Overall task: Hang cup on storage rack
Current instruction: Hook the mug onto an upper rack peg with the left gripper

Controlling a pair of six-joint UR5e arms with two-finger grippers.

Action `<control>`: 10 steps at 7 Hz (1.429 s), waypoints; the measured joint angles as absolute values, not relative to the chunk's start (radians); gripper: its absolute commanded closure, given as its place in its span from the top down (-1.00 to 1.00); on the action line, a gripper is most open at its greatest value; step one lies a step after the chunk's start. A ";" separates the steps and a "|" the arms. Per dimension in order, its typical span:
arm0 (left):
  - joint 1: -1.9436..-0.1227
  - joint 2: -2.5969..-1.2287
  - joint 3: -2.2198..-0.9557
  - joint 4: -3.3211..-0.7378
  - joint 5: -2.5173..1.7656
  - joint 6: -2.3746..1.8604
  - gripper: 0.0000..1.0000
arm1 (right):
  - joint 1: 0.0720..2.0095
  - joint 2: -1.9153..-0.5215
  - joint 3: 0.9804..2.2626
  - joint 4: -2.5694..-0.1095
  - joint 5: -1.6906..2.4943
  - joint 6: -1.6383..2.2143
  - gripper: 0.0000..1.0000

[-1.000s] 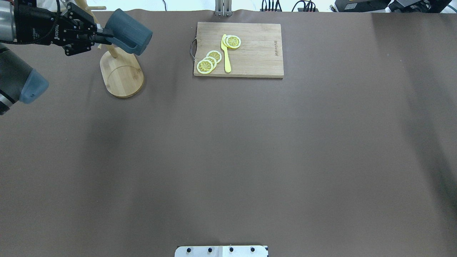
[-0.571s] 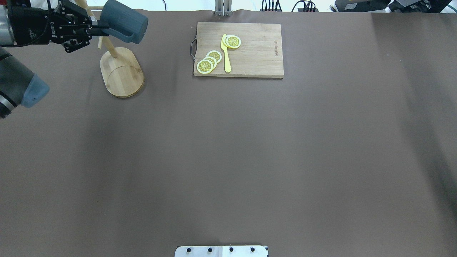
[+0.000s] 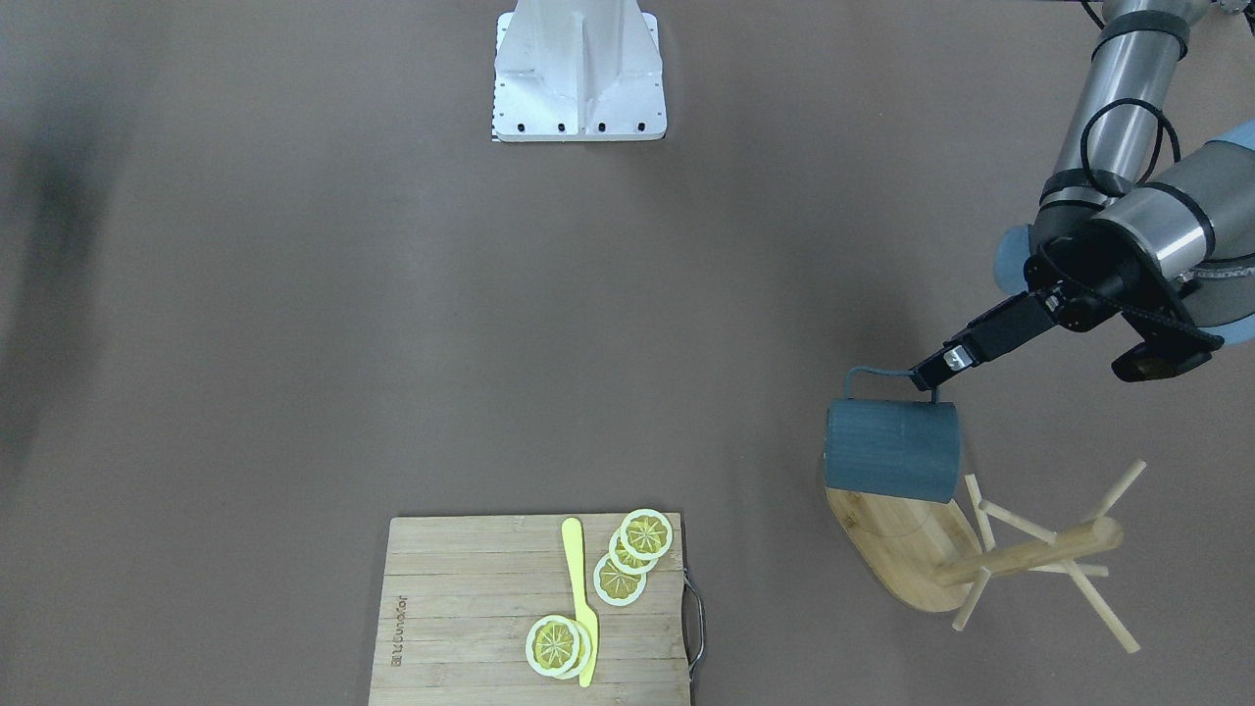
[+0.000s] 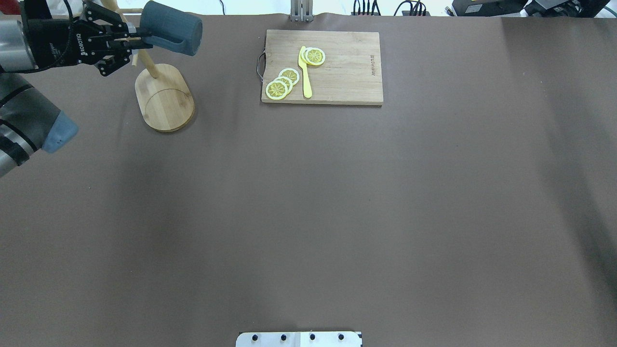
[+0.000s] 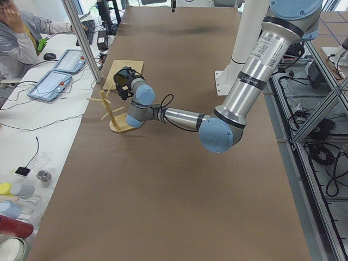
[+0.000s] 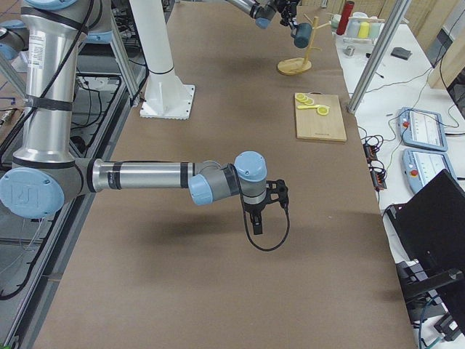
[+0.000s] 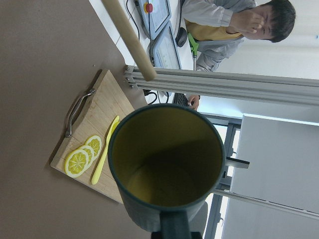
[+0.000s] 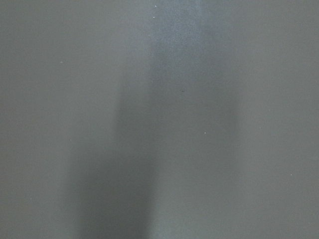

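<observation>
Beyond left gripper [image 3: 931, 376], pinched on handle, cup [image 3: 890, 451] hangs sideways, likely keeping loop clear for storage rack [image 3: 1029, 555] peg.

Overhead cam: behind the robot, high, looking forward and down. The rectangular wooden cutting board with lemon slices [image 4: 337, 72] sits near its far edge.
Front cam: opposite side, facing the robot, steep down. Board at bottom edge, white robot base plate [image 3: 578, 69] at top.
Both share the board and the brown tabletop [image 4: 308, 217] between board and base plate.
Left-end and right-end cams: wide, looking along the table, board in the far half of each.
Left wrist cam: close, slate-blue ribbed mug [image 7: 167, 164] fills the foreground, board beyond it.
Right wrist cam: close, only tabletop.
</observation>
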State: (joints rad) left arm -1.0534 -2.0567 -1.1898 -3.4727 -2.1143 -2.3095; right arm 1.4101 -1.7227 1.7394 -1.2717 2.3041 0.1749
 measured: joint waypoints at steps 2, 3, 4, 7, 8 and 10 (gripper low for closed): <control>-1.048 -2.081 -1.115 -3.562 -2.105 -2.345 -1.00 | 1.411 -1.730 1.740 -1.272 2.305 0.170 0.99; -1.048 -2.090 -1.093 -3.600 -2.080 -2.382 -1.00 | 1.412 -1.731 1.740 -1.272 2.305 0.168 0.99; -1.047 -2.094 -1.070 -3.647 -2.034 -2.428 -1.00 | 1.413 -1.733 1.742 -1.272 2.305 0.168 0.99; -1.035 -2.098 -1.008 -3.748 -1.936 -2.501 -1.00 | 1.417 -1.737 1.759 -1.272 2.304 0.168 0.99; -1.033 -2.101 -0.997 -3.761 -1.916 -2.520 -1.00 | 1.419 -1.737 1.762 -1.272 2.304 0.169 1.00; -1.030 -2.118 -0.960 -3.785 -1.892 -2.542 -1.00 | 1.420 -1.743 1.773 -1.272 2.304 0.170 0.99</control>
State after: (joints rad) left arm -1.0300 -2.1180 -0.9595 -3.7845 -1.8918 -2.5415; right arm 1.4201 -1.7425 1.7730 -1.2717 2.3040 0.1705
